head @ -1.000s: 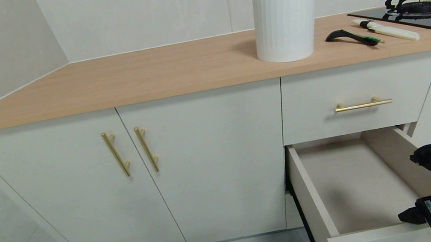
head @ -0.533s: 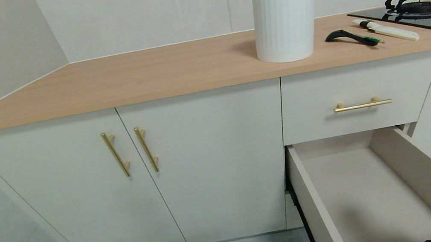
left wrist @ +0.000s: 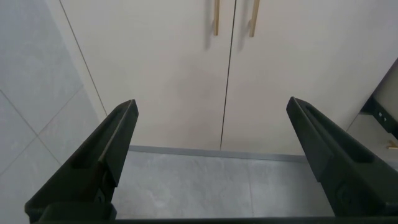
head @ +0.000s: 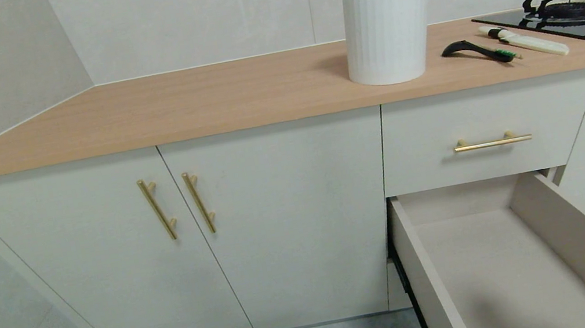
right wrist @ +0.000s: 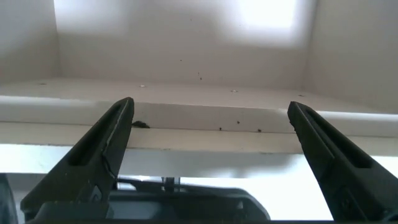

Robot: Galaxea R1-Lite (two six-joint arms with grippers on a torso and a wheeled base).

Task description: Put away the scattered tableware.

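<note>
The right gripper (right wrist: 210, 106) hangs spread wide just off the front edge of the lower drawer (head: 558, 230), which stands pulled out with its pale floor showing. The left gripper (left wrist: 211, 104), also wide apart, faces two cabinet doors (head: 181, 240). Above the open drawer is one shut drawer (head: 488, 121). On the countertop (head: 200, 99), two utensils lie flat and nearly parallel at the right, slanting from far-left to near-right: a black-handled tool (head: 477, 51) and a white knife (head: 525, 40). Left of them stands one upright white ribbed canister (head: 388, 17); I cannot tell its contents.
</note>
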